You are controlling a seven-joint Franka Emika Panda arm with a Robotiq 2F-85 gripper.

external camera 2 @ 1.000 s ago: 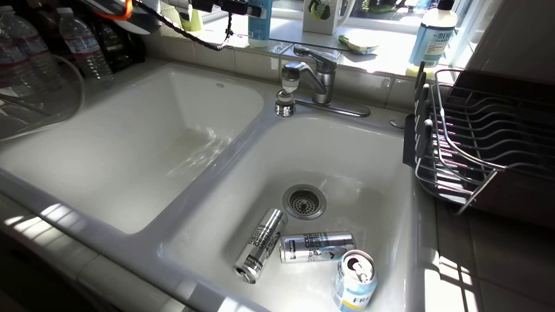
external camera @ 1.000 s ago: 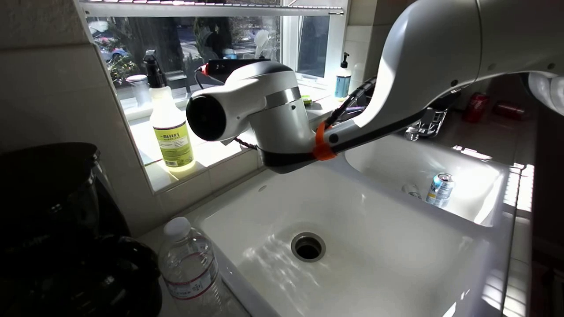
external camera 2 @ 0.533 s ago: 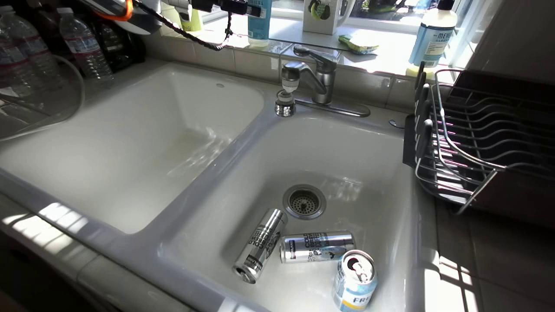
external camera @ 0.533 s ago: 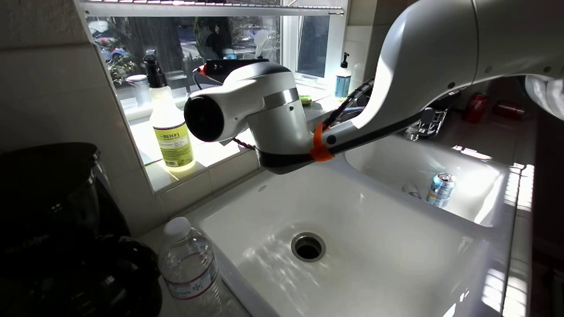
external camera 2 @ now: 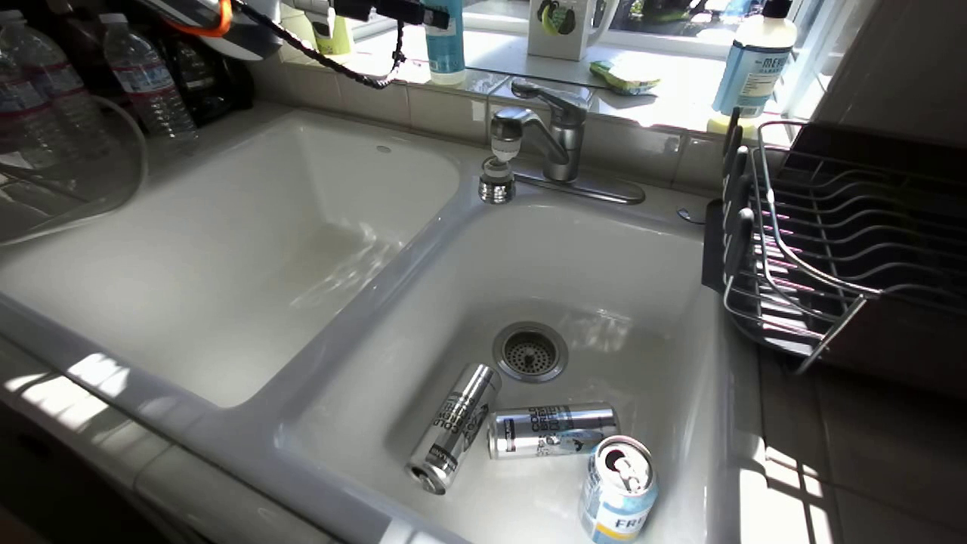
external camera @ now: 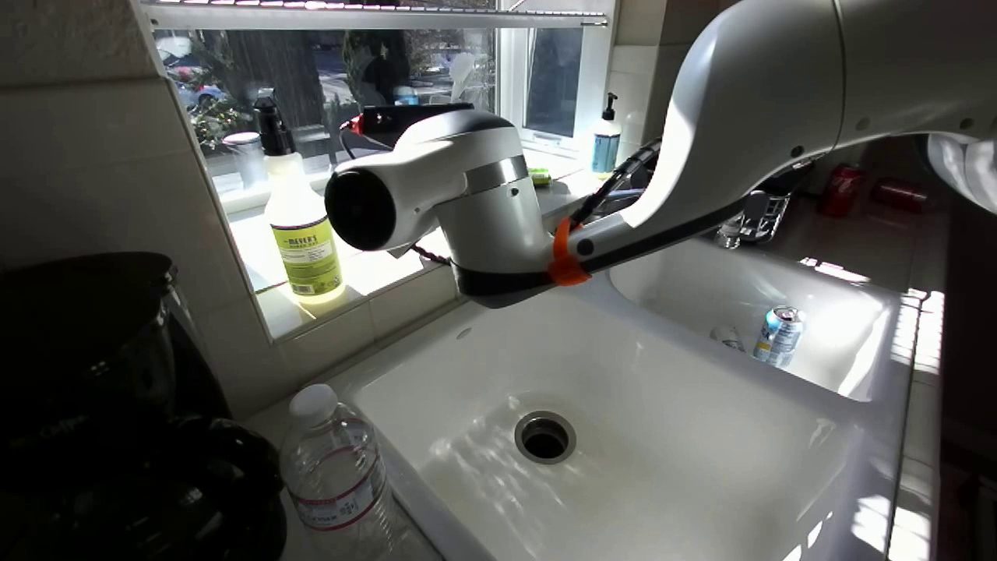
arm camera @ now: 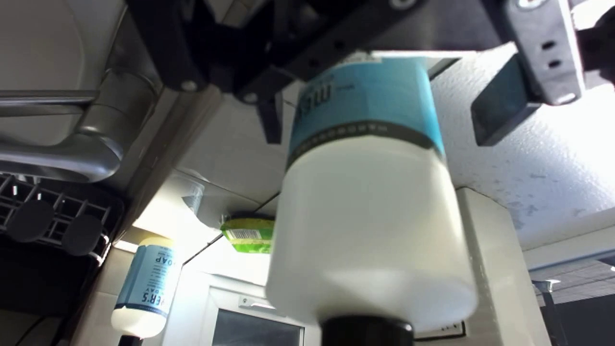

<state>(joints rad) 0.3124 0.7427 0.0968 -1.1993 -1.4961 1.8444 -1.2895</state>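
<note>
A blue-labelled bottle with a white body and black cap (arm camera: 367, 331) fills the middle of the wrist view, which is upside down. The same bottle (external camera 2: 446, 57) stands upright on the windowsill in an exterior view. My gripper (arm camera: 387, 115) is open, one finger on each side of the bottle, with a gap visible beside it left and right. A dark finger (external camera 2: 435, 17) overlaps the bottle near the top edge of that exterior view. Elsewhere the arm's wrist (external camera: 498, 210) hides the gripper and this bottle.
Nearby on the sill are a green sponge pack (arm camera: 250, 235), a second soap bottle (arm camera: 144, 283), a white mug (external camera 2: 560, 29) and a yellow-green spray bottle (external camera: 308, 234). Below stand the faucet (external camera 2: 563, 136) and double sink (external camera 2: 363, 279). A dish rack (external camera 2: 816, 249) is at right.
Over the last half second the blue-labelled bottle shifts slightly left and a little lower in an exterior view. The dark finger by it also shifts left. The arm barely moves.
</note>
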